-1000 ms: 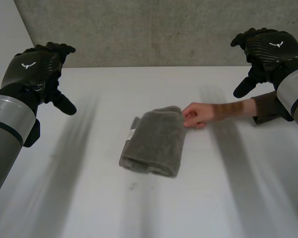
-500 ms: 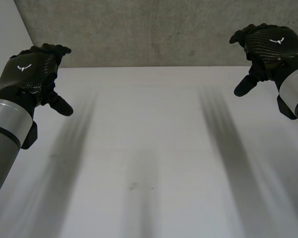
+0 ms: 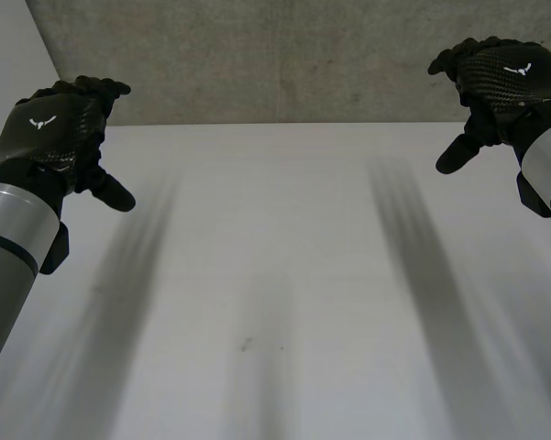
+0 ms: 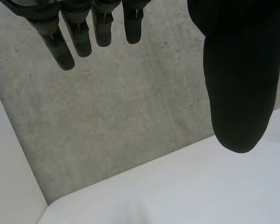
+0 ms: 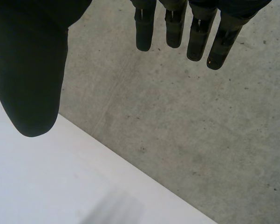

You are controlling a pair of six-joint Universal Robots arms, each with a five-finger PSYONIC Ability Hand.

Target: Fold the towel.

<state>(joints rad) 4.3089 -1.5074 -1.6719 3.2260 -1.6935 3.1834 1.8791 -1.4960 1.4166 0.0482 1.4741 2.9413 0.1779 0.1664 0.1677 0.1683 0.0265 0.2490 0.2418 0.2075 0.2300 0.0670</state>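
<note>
**A:** Where are the two hands?

**B:** The left hand (image 3: 60,128) hangs above the left side of the white worktop (image 3: 284,275), near its far edge, with its back toward the head camera. The right hand (image 3: 504,78) hangs above the right side, also near the far edge. The two are well apart.

**A:** Is either one holding something?

**B:** No. In the left wrist view the fingers (image 4: 60,44) point out straight, side by side, and the thumb (image 4: 240,70) stands well away from them. The right wrist view shows the same: straight fingers (image 5: 221,42) and a thumb (image 5: 32,70) set apart from them. Both hands are spread and loose, and neither touches the worktop.

**A:** And the arms?

**B:** The grey left arm (image 3: 9,247) comes in at the near left. The right arm (image 3: 545,160) comes in from the right edge.

**A:** What lies around them?

**B:** A grey concrete wall (image 3: 284,55) rises just behind the worktop's far edge. There is a small dark speck (image 3: 246,345) on the worktop, toward the near side, between the arms.

**A:** And the towel?

**B:** I cannot tell where it is.
</note>
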